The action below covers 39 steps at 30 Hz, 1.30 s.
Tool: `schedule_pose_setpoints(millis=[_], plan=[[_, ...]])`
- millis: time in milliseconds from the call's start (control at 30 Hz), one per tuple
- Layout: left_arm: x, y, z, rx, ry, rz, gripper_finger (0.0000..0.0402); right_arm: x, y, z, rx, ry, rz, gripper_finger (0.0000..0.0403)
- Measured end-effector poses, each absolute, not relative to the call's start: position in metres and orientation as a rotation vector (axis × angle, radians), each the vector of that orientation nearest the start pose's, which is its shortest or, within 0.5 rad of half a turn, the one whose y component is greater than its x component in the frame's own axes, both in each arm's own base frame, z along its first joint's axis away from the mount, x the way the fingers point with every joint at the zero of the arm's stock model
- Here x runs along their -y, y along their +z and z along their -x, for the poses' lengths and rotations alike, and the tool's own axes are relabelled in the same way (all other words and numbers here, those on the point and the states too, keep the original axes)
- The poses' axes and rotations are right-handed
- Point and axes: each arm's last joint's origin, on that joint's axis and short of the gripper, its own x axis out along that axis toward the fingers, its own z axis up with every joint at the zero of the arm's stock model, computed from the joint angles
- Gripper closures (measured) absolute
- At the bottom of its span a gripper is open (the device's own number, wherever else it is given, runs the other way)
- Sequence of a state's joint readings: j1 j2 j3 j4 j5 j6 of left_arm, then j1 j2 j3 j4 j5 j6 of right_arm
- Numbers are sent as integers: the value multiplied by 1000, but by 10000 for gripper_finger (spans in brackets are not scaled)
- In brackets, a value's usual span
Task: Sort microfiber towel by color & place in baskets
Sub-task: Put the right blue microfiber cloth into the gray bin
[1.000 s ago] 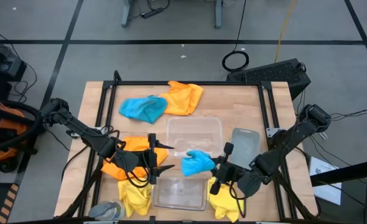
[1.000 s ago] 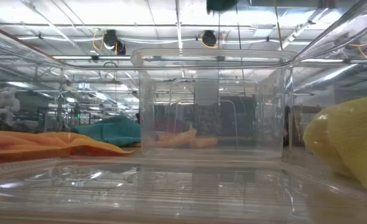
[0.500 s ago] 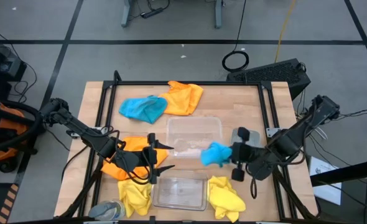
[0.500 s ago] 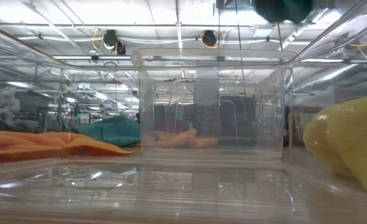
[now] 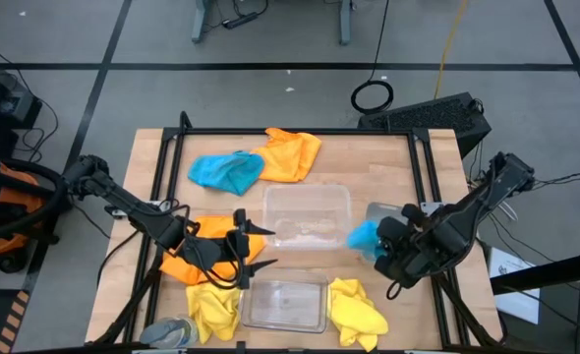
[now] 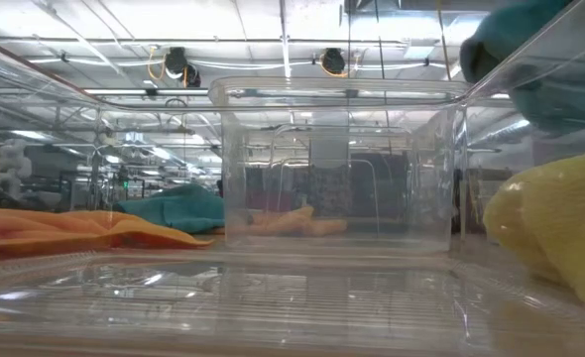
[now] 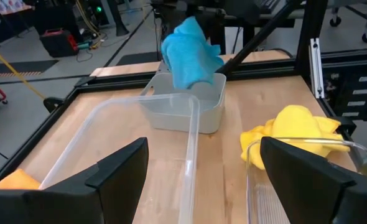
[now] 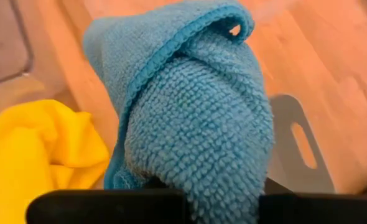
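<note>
My right gripper (image 5: 377,242) is shut on a bright blue towel (image 5: 362,236) and holds it over the narrow greyish basket (image 5: 389,214) at the table's right. My left gripper (image 5: 268,249) is open and touches nothing, hovering over an orange towel (image 5: 194,260) that lies flat on the table. A second blue towel (image 5: 225,170) and a second orange towel (image 5: 293,152) lie touching at the far edge. Two yellow towels (image 5: 212,311) (image 5: 357,310) flank the near clear basket (image 5: 285,305). The other clear basket (image 5: 308,214) sits mid-table. My right gripper pinches the blue towel between its two fingers at a bunched fold (image 8: 193,177), several layers thick. The rest of the cloth bulges out past the fingers. The towel (image 7: 188,53) is lifted clear of the table, its lower end (image 7: 182,81) hanging at the greyish basket's rim (image 7: 171,93).
A small grey thing (image 5: 168,332) lies at the near left corner. Black frame rails (image 5: 164,167) run along the table's left and right sides. Bare wood (image 5: 369,162) shows at the far right, beyond the greyish basket.
My right gripper has carried the blue towel toward the table's right, from beside the near clear basket to above the greyish basket, turning as it went. It has stayed shut on the towel. The near right yellow towel, partly hidden under the arm before, now shows whole.
</note>
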State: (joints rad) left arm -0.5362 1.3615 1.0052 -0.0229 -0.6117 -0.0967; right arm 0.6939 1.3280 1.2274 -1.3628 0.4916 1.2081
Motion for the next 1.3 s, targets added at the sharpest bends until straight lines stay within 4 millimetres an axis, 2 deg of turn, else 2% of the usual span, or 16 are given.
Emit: schedule_pose_setpoints(millis=[233, 600, 767, 1100, 1300], plan=[[140, 298, -267, -317, 84, -110, 89, -127, 289, -173, -1109, -630, -205, 378], [140, 298, -267, -317, 82, -109, 89, -115, 228, -155, -1215, -832, -241, 377], [140, 298, -267, -317, 82, -108, 89, -109, 209, -149, -1214, -890, -248, 359], [140, 298, -267, -317, 82, -107, 89, -109, 206, -148, -1243, -904, -292, 279], [142, 292, -268, -352, 73, -101, 89, -114, 219, -149, -1351, -818, -297, 227]])
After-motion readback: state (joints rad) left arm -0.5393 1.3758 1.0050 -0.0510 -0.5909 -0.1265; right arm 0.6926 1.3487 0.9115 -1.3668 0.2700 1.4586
